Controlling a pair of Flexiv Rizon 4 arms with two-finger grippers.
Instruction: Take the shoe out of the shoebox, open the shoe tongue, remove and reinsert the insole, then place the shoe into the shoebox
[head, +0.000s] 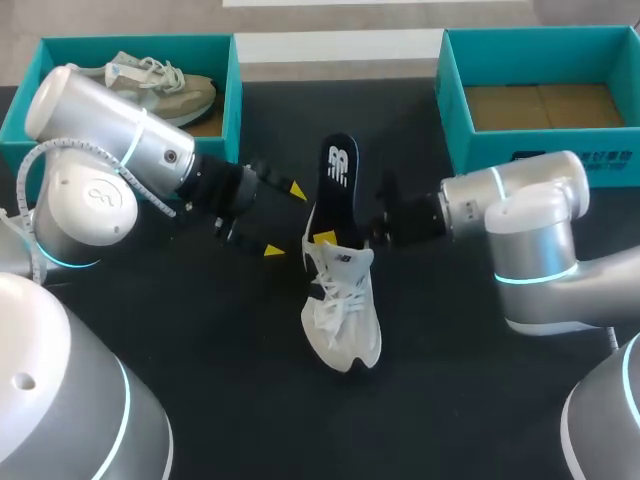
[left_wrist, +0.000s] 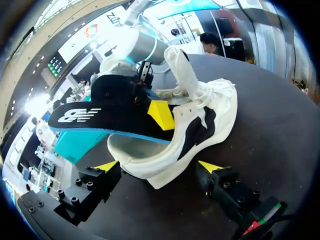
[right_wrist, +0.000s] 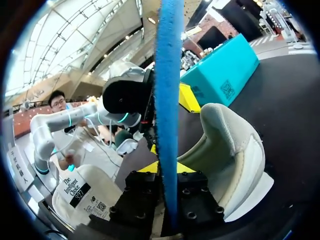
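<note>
- Black worktop (head: 200, 330) is seen from the head view, with two teal boxes set at its far edge.
- A tan shoe (head: 160, 85) is kept in the left shoebox (head: 236, 90). The brown floor of the right shoebox (head: 520, 150) can be seen.
- A white shoe (head: 340, 310) is laid in the middle of the worktop, outside both boxes. Its heel is turned to the far edge.
- A black insole (head: 338, 185) is stuck out of the shoe's mouth, pointed at the far edge.
- The right end effector (head: 330, 238) is closed on the insole near the shoe's mouth.
- The left end effector (head: 285, 220) is held wide, just beside the shoe's heel.
- From the left wrist view, the left end effector (left_wrist: 159, 166) is spread wide. The shoe's (left_wrist: 200, 120) heel is found just ahead of its fingers.
- The insole (left_wrist: 100, 117) is raised over the heel, and a yellow tip of the right end effector (left_wrist: 160, 114) is pressed on it.
- From the right wrist view, the insole (right_wrist: 167, 100) is seen edge-on as a blue strip. It is pinched between the fingers of the right end effector (right_wrist: 167, 167).
- The shoe (right_wrist: 230, 150) is laid beside these fingers, and the left shoebox (right_wrist: 220, 75) is placed behind it.
</note>
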